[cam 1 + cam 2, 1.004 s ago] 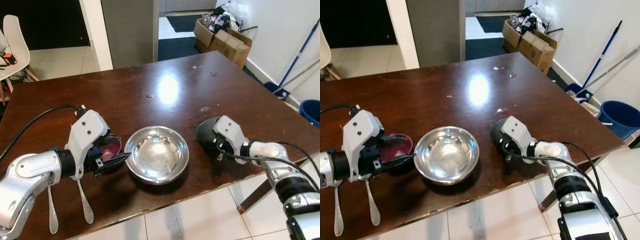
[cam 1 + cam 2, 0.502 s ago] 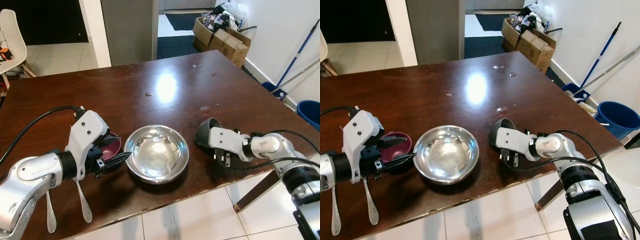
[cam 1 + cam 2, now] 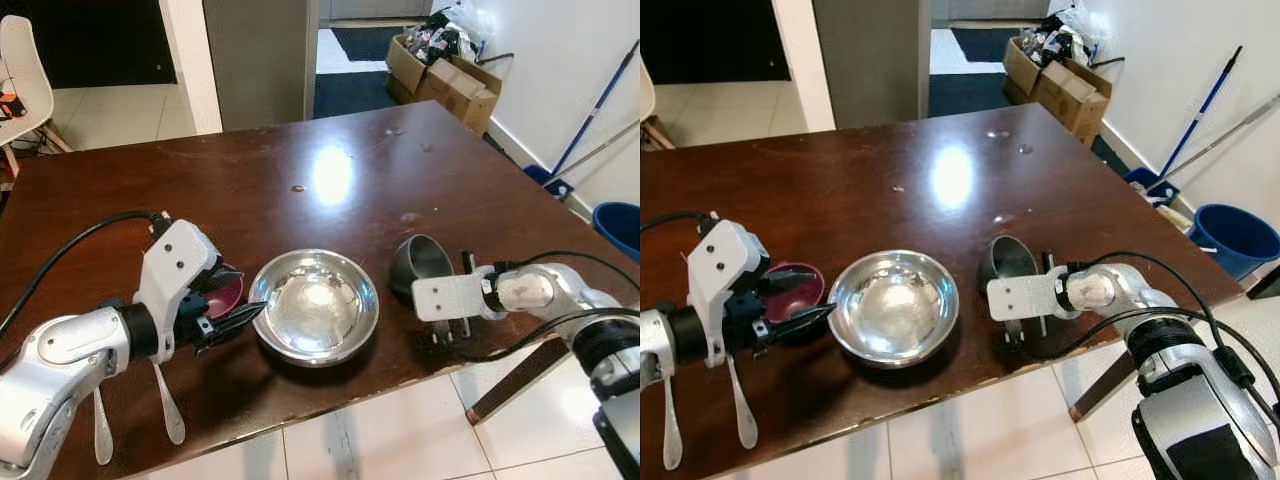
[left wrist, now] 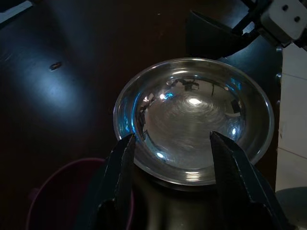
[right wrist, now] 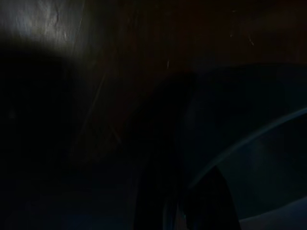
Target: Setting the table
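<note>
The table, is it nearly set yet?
Partly. Done: a steel bowl sits near the front edge of the table, with a purple bowl and two spoons beside it. In hand: the left claw is open at the steel bowl's rim, and the right claw is at a dark cup, which looks tilted. Left: standing the cup up and probably tidying the places.

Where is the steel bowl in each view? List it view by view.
Left eye view: steel bowl at lower centre, near the table's front edge.
Right eye view: lower centre, left of the middle.
Left wrist view: centre, just beyond the left pincer's fingers.
Right wrist view: too dark to tell.
Shared landmark: the dark cup beside the bowl, by the right pincer.
</note>
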`<state>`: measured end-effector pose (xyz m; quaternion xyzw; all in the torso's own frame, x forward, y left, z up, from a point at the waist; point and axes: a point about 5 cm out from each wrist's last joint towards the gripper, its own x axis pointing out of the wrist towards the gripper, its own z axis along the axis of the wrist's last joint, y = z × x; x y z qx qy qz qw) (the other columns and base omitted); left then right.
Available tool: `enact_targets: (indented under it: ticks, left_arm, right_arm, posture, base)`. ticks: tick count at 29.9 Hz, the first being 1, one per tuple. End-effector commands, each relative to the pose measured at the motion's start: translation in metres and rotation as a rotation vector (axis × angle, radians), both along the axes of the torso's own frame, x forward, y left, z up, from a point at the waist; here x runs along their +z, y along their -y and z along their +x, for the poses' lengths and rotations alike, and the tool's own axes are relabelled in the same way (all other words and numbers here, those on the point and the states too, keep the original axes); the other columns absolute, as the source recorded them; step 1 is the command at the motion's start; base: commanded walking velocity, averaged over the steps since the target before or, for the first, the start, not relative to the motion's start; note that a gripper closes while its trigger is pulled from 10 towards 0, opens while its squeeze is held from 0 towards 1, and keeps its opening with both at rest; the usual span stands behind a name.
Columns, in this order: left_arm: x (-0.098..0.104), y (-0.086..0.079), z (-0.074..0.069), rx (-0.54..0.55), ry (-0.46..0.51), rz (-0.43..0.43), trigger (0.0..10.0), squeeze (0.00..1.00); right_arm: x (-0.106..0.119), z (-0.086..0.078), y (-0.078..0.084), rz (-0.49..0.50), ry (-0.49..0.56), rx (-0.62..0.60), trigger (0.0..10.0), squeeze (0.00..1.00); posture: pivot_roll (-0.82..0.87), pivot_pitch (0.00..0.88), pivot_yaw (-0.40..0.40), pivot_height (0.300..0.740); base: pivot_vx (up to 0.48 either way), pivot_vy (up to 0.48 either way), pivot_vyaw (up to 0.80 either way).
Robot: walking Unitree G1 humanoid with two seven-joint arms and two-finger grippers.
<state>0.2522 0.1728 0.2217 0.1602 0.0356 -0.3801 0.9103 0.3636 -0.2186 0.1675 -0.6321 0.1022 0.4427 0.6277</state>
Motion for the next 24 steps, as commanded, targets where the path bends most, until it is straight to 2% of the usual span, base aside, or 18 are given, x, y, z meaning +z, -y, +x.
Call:
enact_targets:
  ticks: [1, 11, 12, 14, 15, 16, 17, 24]
  left_arm:
    - [-0.005, 0.001, -0.003, -0.004, -0.022, 0.002, 10.0, 0.00]
    - [-0.006, 0.003, -0.003, -0.001, -0.024, -0.004, 10.0, 0.00]
    - [-0.007, 0.003, -0.003, 0.000, -0.024, -0.004, 10.0, 0.00]
    - [-0.007, 0.003, -0.004, 0.000, -0.024, -0.005, 10.0, 0.00]
    - [-0.007, 0.003, -0.004, 0.000, -0.024, -0.005, 10.0, 0.00]
    - [-0.007, 0.003, -0.004, 0.000, -0.024, -0.006, 10.0, 0.00]
    - [-0.007, 0.003, -0.004, 0.000, -0.024, -0.006, 10.0, 0.00]
    - [-0.008, 0.004, -0.004, -0.002, -0.026, -0.008, 10.0, 0.00]
  right_arm:
    - [-0.016, -0.008, 0.011, -0.077, -0.069, -0.009, 10.0, 0.00]
    - [-0.015, -0.007, 0.012, -0.155, 0.006, 0.054, 10.0, 0.00]
    - [-0.015, -0.004, 0.007, -0.144, 0.053, 0.065, 10.0, 0.13]
    - [-0.014, -0.004, 0.006, -0.140, 0.071, 0.069, 10.0, 0.13]
    - [-0.014, -0.003, 0.005, -0.139, 0.080, 0.072, 10.0, 0.41]
    - [-0.014, -0.003, 0.004, -0.141, 0.093, 0.075, 10.0, 0.94]
    - [-0.014, -0.002, 0.004, -0.140, 0.103, 0.075, 10.0, 1.00]
    - [-0.007, 0.003, 0.001, -0.134, 0.221, 0.091, 10.0, 1.00]
  posture:
    - [0.03, 0.096, 0.054, 0.740]
    - [0.02, 0.095, 0.050, 0.740]
    - [0.03, 0.093, 0.049, 0.740]
    - [0.03, 0.093, 0.049, 0.740]
    - [0.03, 0.092, 0.050, 0.740]
    - [0.03, 0.091, 0.050, 0.740]
    - [0.03, 0.089, 0.050, 0.740]
    - [0.03, 0.084, 0.052, 0.740]
  base:
    - [0.000, 0.000, 0.00]
    - [0.000, 0.000, 0.00]
    - [0.000, 0.000, 0.00]
    - [0.000, 0.000, 0.00]
    - [0.000, 0.000, 0.00]
    - [0.000, 0.000, 0.00]
    - [0.000, 0.000, 0.00]
    - [0.000, 0.000, 0.00]
